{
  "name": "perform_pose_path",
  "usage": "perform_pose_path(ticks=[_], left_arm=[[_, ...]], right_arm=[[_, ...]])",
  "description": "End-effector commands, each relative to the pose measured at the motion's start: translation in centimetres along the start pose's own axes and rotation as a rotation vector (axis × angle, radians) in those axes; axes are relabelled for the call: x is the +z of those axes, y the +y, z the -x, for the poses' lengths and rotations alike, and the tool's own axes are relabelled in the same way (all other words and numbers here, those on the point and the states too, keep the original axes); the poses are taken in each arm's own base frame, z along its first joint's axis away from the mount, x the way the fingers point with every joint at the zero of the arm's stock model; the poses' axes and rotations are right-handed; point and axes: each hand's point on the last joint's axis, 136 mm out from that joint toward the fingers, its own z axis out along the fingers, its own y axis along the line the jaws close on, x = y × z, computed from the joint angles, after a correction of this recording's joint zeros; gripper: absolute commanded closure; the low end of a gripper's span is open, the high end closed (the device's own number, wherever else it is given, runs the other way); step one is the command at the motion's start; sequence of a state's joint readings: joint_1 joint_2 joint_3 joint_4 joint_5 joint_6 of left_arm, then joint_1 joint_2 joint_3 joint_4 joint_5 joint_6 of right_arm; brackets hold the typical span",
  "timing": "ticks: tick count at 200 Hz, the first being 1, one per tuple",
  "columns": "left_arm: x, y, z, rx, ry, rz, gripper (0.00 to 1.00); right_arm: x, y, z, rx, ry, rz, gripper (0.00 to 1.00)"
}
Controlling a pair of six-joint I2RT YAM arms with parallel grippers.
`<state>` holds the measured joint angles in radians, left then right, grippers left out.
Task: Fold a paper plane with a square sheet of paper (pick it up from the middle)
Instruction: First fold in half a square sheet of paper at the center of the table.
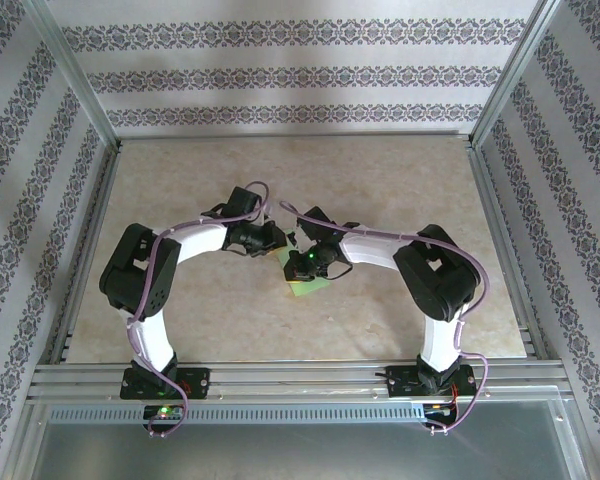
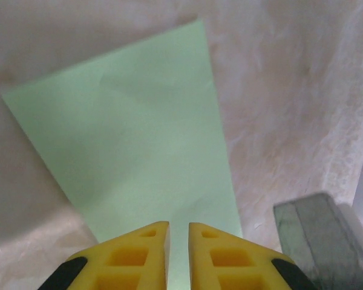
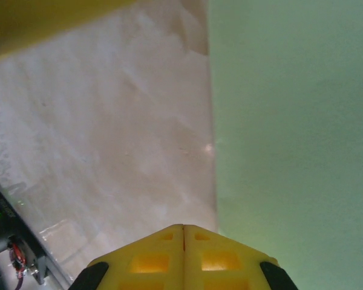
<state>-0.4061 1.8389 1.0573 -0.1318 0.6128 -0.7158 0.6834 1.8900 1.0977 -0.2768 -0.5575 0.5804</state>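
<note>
The square sheet of paper (image 1: 308, 288) is light green and lies on the beige tabletop between the two arms, partly under the right wrist. From the left wrist, the sheet (image 2: 139, 133) stretches away from my left gripper (image 2: 178, 225), whose yellow fingers stand a narrow gap apart over its near edge, green showing through the gap. My right gripper (image 3: 183, 226) is shut, fingers pressed together, right at the left edge of the sheet (image 3: 290, 121). From above, the left gripper (image 1: 283, 243) and right gripper (image 1: 298, 262) almost meet. No paper plane shape is visible.
Aluminium rails (image 1: 300, 380) run along the table's near edge, and frame posts and patterned walls enclose the sides and back. A yellow finger (image 3: 36, 18) of the left gripper crosses the right wrist view's top left. In the left wrist view, my dark right gripper (image 2: 308, 235) sits right of the sheet.
</note>
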Motion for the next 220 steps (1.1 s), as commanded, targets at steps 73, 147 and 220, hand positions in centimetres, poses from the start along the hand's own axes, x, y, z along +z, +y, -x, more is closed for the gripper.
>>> perform_pose_path(ticks=[73,147,220], left_arm=[[1.8,3.2,-0.6,-0.001,0.023,0.118,0.85],[1.0,6.6,3.0,-0.002,-0.008,0.212,0.85],[-1.6,8.6,8.9,-0.004,-0.089,0.251,0.84]], right_arm=[[1.6,-3.2,-1.7,0.064,0.064,-0.113,0.95],[2.0,-4.8,-3.2,0.089,0.087,-0.147,0.95],[1.8,-3.5,-2.8,0.087,0.063,-0.104,0.95]])
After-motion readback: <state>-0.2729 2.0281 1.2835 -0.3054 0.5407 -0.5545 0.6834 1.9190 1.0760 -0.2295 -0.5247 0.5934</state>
